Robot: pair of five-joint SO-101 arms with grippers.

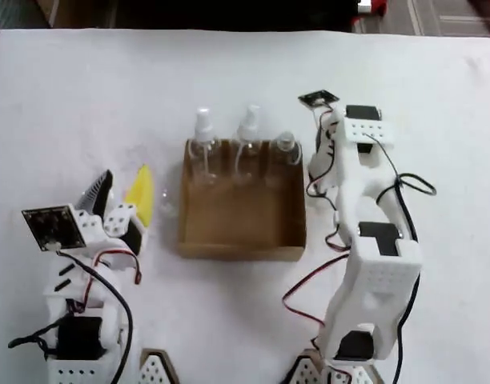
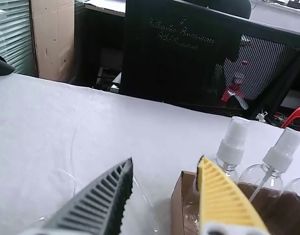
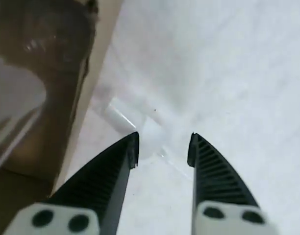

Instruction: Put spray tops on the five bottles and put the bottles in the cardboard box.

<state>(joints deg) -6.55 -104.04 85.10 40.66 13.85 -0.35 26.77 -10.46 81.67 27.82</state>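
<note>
Cardboard box [image 1: 241,252] sits mid-table, open side up. Three bottles stand in a row against its far wall: left-hand bottle [image 1: 203,148] and middle bottle [image 1: 247,144] carry tall white spray tops. The third bottle [image 1: 283,150] stands lower, and whether it has a top cannot be told. Judged partway through, with bottles left to fit and box. Right gripper [image 3: 163,144] hangs low over the white table [image 1: 85,96], just beside the box's outer wall [image 3: 103,39]. Its black claw is spread with nothing in it. A pale clear piece [image 3: 121,116] lies just beyond the tips, near the wall, too blurred to name as bottle or top. To do this step well, the claw likely needs to straddle the piece squarely, with the wall-side finger kept off the cardboard so the box is not shoved. Left gripper [image 1: 123,188] rests near the box's left side, its grey and yellow claw also spread and empty. A faint clear glint [image 1: 166,198] lies between it and the box, too faint to identify. Room: tight beside the right wall, where the right arm [image 1: 373,272] crowds the box. There is wide bare table to the far left and behind, and the near half of the box floor is free for setting bottles down.
</note>
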